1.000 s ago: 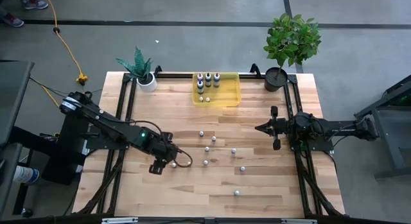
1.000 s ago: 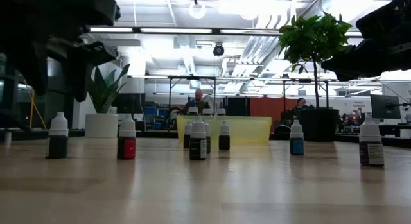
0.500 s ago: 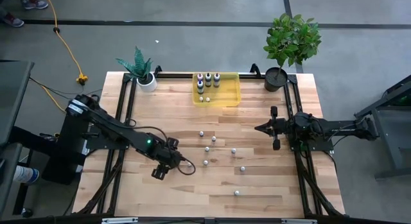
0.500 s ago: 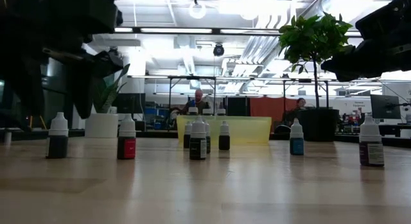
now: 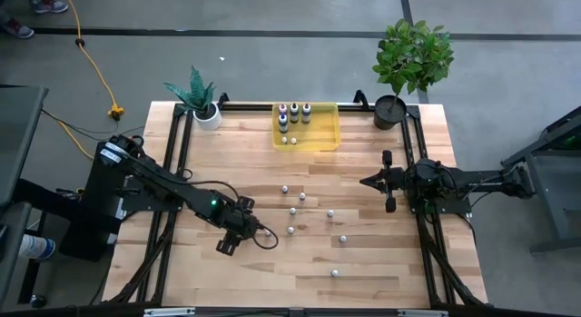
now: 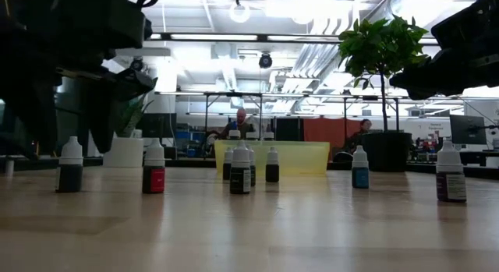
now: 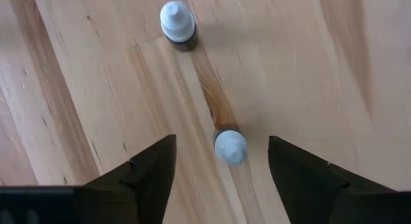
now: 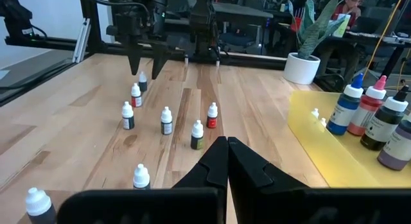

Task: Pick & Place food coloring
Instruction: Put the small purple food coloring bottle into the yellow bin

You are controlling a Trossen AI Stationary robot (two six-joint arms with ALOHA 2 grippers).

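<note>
Left gripper (image 7: 221,161) hangs over a small bottle (image 7: 230,146) on the tabletop (image 7: 308,63), fingers wide either side, not touching.

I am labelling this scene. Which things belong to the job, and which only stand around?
Job:
small white-capped food coloring bottles on the wooden table
translucent yellow plastic tray
open left gripper over one bottle

Standing around:
leafy green plant in black pot
spiky plant in white pot
</note>
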